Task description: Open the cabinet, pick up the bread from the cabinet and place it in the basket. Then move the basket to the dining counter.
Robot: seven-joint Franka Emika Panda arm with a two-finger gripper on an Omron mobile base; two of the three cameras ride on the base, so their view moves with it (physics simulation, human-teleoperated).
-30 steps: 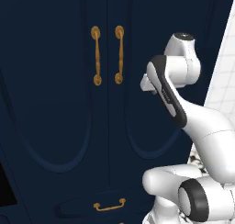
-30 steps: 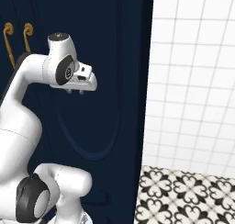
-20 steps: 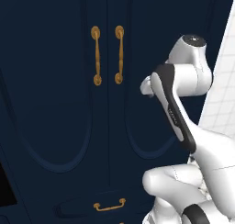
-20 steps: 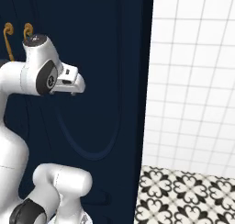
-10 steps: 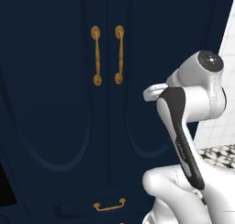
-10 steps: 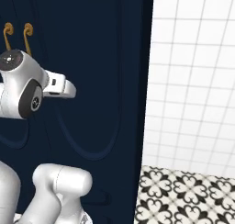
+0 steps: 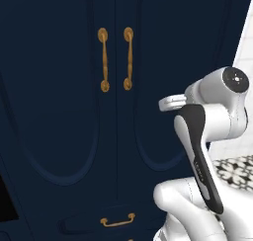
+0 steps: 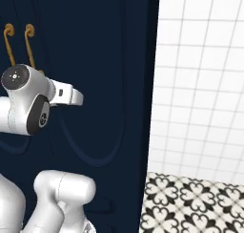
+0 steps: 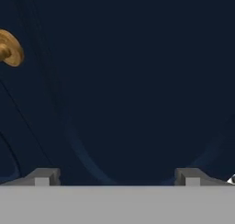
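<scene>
Navy and shut, the cabinet (image 7: 74, 116) stands right in front of me, its two brass handles (image 7: 116, 60) side by side at the seam where the doors meet, so the bread must be behind them, hidden from me. To open it well I judge I should line my fingers up across one upright handle, close around its middle, then pull along the door's arc rather than straight back. My gripper (image 9: 117, 175) is spread wide and empty, touching nothing, facing the door panel with a handle's round foot (image 9: 9, 47) off to one side.
</scene>
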